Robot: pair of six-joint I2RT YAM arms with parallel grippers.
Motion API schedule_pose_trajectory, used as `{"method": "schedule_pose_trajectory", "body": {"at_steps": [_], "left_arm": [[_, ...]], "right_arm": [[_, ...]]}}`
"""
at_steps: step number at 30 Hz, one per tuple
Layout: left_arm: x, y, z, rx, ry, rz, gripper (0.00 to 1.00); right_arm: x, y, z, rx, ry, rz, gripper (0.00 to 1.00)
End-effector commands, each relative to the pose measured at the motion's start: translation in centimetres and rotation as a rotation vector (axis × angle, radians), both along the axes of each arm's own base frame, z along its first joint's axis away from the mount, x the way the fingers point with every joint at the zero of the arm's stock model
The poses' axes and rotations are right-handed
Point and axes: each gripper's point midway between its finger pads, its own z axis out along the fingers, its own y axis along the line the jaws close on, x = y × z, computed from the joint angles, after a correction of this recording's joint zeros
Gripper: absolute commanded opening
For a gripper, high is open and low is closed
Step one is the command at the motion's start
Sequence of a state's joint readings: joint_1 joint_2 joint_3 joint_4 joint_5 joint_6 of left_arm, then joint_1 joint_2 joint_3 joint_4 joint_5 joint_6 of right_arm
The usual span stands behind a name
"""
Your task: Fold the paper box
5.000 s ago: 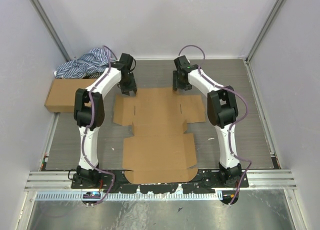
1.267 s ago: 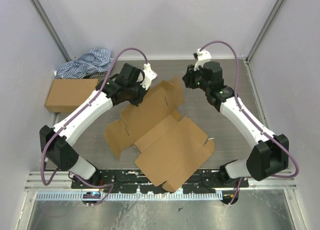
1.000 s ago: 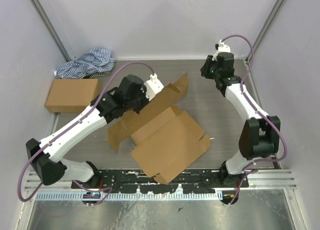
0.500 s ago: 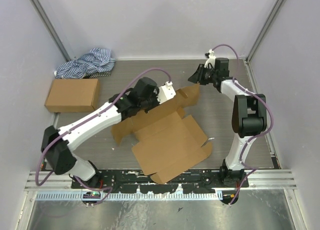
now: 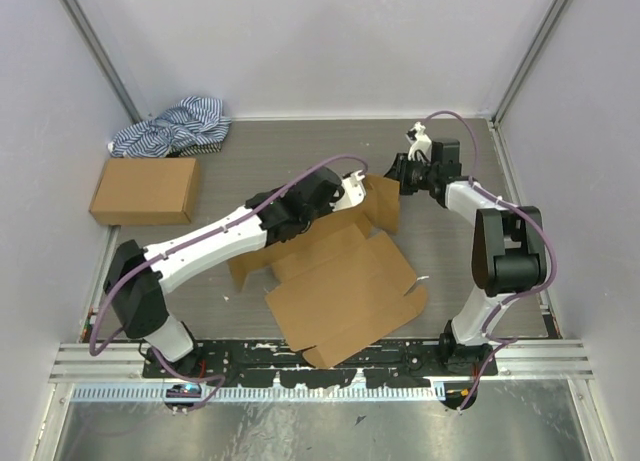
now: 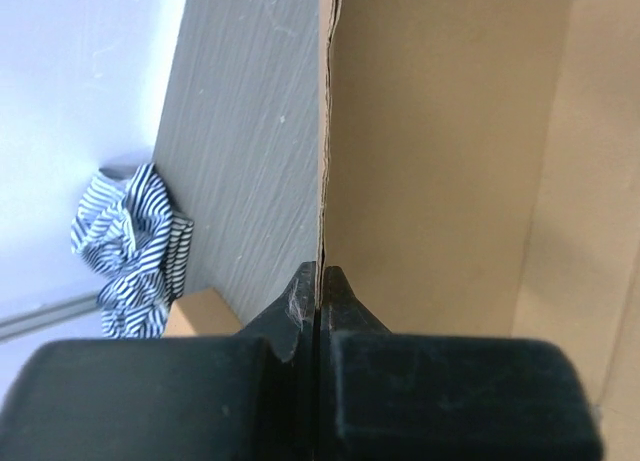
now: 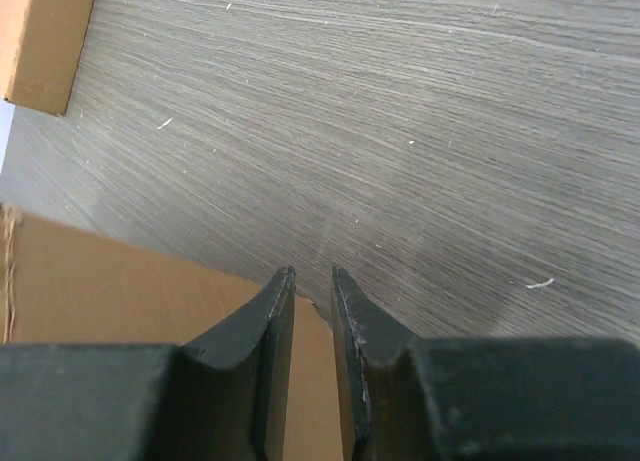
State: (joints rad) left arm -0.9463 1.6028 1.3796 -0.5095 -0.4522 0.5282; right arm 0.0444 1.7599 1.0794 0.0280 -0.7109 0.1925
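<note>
Paper box (image 5: 345, 296): lies mid-surface (image 5: 450, 261), rotated askew, mostly unfolded. The large near panel is flat and points toward the arm bases. The far flap (image 5: 382, 203) is raised off the surface.

Left gripper (image 6: 319, 279): clamped on the raised flap. In the left wrist view the fingertips meet on the thin cardboard edge, which runs straight up from between them, with the brown face to the right of it. The left arm stretches diagonally across the box's left side.

Right gripper (image 7: 312, 281): at the right side of the raised flap, low over the surface. Only a narrow slit shows between its fingers, and a corner of cardboard sits face-on within that slit. Cannot tell whether it grips the corner.

Striped cloth (image 5: 170, 126) is bunched in the far left corner. A closed brown carton (image 5: 145, 191) lies just in front of it, apart from the box.
</note>
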Motion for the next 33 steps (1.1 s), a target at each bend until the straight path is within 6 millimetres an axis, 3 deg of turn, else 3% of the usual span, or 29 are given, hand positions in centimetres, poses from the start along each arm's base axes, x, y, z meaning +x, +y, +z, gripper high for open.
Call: {"method": "schedule_pose_trajectory", "body": {"at_steps": [1, 18, 29, 33], "left_arm": [[2.0, 1.4, 1.0, 0.073, -0.097, 0.121, 0.0], [2.6, 1.4, 1.1, 0.054, -0.12, 0.182, 0.0], [-0.6, 0.1, 3.0, -0.031, -0.129, 0.124, 0.0], [-1.9, -0.4, 2.3, -0.022, -0.113, 0.098, 0.0]], "right_arm": [[1.4, -0.1, 3.8, -0.006, -0.114, -0.011, 0.27], [-1.2, 1.6, 4.7, 0.04, -0.08, 0.048, 0.27], [-3.6, 2.9, 4.3, 0.025, -0.063, 0.135, 0.25], [-4.5, 2.7, 4.0, 0.009, -0.061, 0.137, 0.25]]}}
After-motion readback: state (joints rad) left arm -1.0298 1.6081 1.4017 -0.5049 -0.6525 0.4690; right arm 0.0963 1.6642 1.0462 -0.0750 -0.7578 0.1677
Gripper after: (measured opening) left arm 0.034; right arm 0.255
